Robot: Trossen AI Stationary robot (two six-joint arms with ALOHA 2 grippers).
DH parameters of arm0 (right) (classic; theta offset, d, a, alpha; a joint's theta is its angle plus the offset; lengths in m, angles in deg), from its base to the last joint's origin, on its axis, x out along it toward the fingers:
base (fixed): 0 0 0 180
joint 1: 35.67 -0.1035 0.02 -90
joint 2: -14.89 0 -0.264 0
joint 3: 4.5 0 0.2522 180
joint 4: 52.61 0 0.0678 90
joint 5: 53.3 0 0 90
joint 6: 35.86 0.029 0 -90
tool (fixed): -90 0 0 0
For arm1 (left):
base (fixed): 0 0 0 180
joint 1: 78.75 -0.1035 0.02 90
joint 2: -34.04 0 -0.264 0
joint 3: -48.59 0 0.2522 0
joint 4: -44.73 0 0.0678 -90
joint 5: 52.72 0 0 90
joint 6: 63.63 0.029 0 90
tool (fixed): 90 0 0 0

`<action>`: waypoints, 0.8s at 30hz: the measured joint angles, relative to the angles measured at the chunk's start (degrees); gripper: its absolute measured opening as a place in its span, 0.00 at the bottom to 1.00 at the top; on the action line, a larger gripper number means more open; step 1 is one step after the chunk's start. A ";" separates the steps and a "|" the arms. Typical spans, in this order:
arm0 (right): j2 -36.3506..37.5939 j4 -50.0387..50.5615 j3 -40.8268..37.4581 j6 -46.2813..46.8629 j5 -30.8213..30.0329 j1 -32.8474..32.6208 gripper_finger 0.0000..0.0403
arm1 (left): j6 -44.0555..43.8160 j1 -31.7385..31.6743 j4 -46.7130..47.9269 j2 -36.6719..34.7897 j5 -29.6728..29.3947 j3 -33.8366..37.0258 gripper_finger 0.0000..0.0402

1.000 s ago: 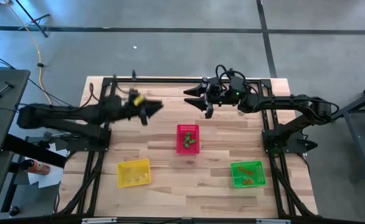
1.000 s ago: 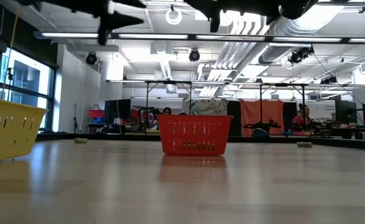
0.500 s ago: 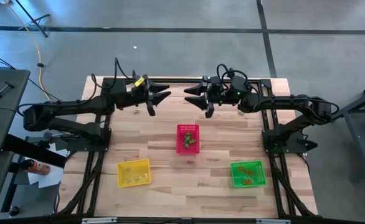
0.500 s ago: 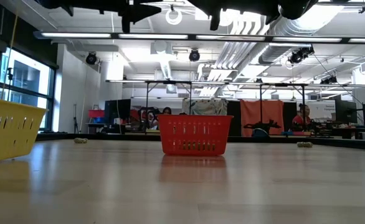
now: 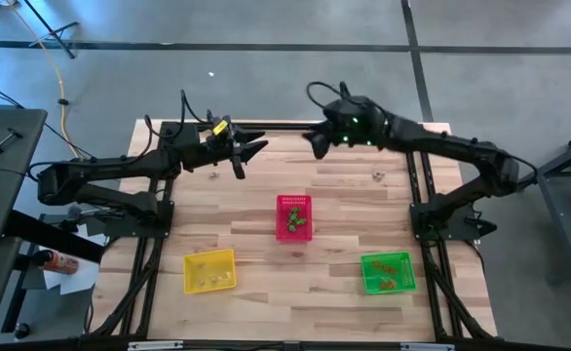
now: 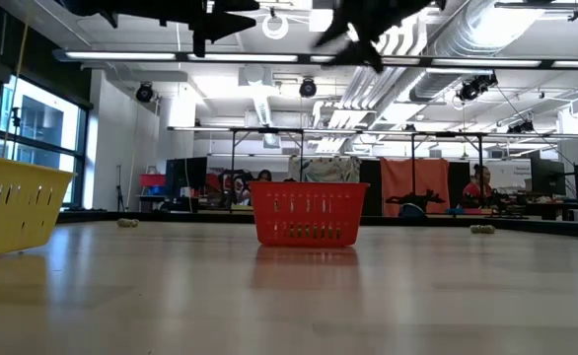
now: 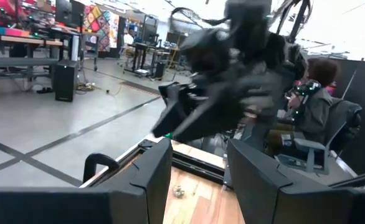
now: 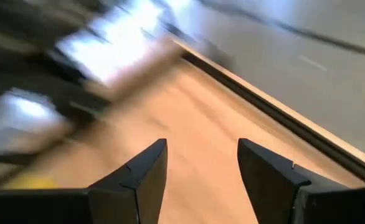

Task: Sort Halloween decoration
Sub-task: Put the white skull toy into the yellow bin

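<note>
Both arms hang above the far part of the wooden bench (image 5: 266, 244). The left gripper (image 5: 251, 151) sits over the far left area, jaws open and empty. The right gripper (image 5: 315, 141) is near the far edge at mid-width, jaws also apart with nothing between them. The two grippers are near each other but not touching.

Most of the Halloween decoration lies in baskets: green trinkets in the red basket (image 5: 294, 216) at the bench's middle, yellowish ones in the yellow basket (image 5: 209, 270) near the front left, orange ones in the green basket (image 5: 388, 272) near the front right. Two loose trinkets remain on bare wood, one (image 5: 377, 175) near the right rail, one (image 5: 216, 175) below the left gripper.

Bare wood lies between the baskets and along the far edge.
</note>
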 joint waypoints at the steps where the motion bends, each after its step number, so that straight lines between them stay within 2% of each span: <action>1: -0.63 7.24 2.23 -0.53 -3.47 1.03 0.47 | 0.00 0.00 0.01 0.00 -0.06 0.00 0.36; 4: -2.49 23.01 6.19 0.59 -9.74 4.65 0.47 | 0.00 0.00 0.04 0.00 -0.19 0.00 0.36; 7: -3.31 31.75 5.34 2.12 -9.21 8.22 0.47 | -0.02 0.00 0.13 0.00 -0.37 0.00 0.36; 10: -3.40 36.26 0.28 4.18 -8.40 10.75 0.47 | -0.02 0.00 0.15 0.00 -0.37 0.00 0.36; 15: -3.46 38.01 -12.29 9.89 -7.93 13.32 0.47 | 0.46 0.00 0.29 0.00 -0.39 0.00 0.36; 18: -3.48 36.35 -18.35 13.00 -5.01 14.85 0.47 | 0.48 0.00 0.28 0.00 -0.49 0.00 0.36; 20: -3.48 34.54 -21.10 14.62 -2.65 16.17 0.47 | 0.48 0.00 0.28 0.00 -0.61 0.00 0.36; 24: -3.48 30.78 -24.00 16.93 -3.53 18.03 0.47 | 0.44 0.00 0.52 0.00 -0.61 0.00 0.36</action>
